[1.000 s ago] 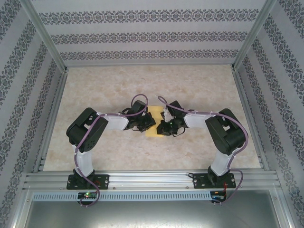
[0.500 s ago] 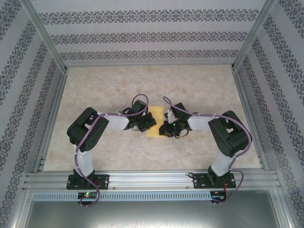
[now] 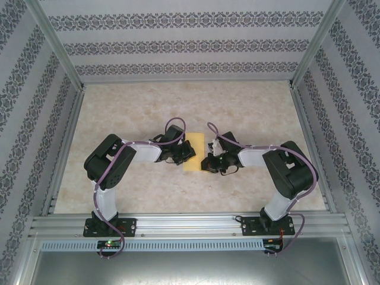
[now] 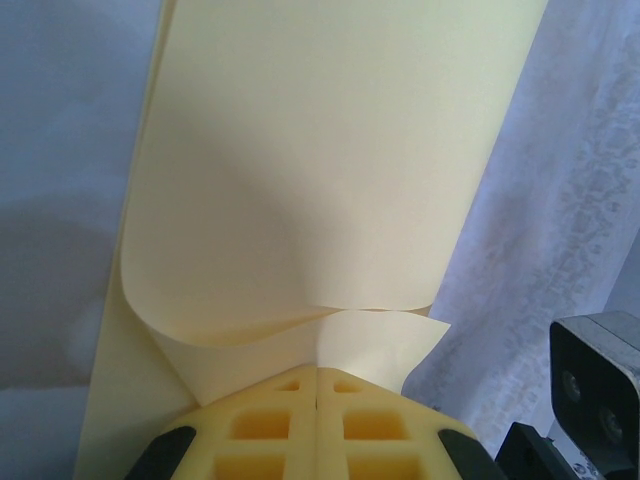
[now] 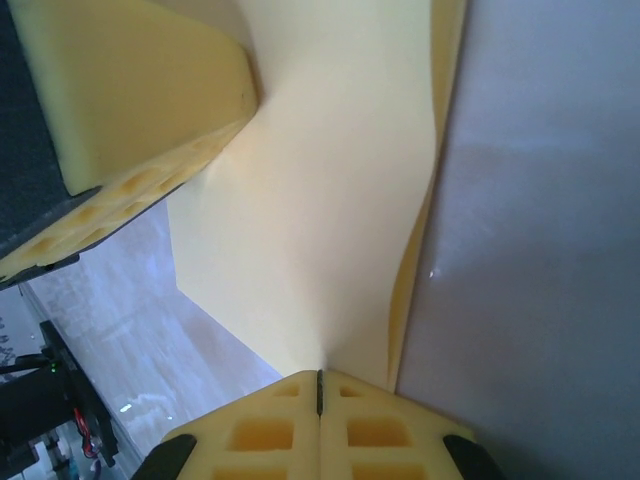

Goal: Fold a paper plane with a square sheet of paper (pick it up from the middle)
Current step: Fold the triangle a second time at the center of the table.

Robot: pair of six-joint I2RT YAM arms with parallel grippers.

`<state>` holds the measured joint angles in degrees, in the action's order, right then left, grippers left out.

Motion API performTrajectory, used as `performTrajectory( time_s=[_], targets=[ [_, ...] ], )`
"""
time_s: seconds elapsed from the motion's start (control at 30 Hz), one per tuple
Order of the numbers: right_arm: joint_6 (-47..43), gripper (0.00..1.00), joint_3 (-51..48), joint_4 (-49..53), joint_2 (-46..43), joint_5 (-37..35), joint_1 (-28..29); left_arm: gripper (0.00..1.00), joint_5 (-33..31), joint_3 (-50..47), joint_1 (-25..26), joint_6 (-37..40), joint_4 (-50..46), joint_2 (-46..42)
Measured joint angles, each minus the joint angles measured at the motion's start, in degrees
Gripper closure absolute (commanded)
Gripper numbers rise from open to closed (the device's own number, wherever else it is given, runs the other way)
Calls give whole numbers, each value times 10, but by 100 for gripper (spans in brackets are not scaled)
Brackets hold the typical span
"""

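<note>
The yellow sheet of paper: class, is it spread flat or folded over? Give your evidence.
Folded over loosely: the yellow sheet curves back over itself, a second layer showing beneath.

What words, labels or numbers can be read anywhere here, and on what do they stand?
None can be read.
Both faces in view of the square sheet of paper are blank.
The walls carry only a repeating ornament, no letters.

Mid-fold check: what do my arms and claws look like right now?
The left arm and right arm have black joints and white link covers, each trailed by a purple cable. The left claw and right claw have pale yellow, grid-pocketed pads on black mounts.
</note>
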<state>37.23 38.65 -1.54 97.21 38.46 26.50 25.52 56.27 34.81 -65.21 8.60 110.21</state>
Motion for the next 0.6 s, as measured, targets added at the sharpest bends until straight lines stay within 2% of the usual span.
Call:
performTrajectory(
  time_s=[0.17,0.6],
  targets=[
    [4,96,-20,-26,-12,-1,-1,100,0,0,0,0,0,0],
    [-3,94,0,82,-97,-56,-1,100,0,0,0,0,0,0]
  ],
)
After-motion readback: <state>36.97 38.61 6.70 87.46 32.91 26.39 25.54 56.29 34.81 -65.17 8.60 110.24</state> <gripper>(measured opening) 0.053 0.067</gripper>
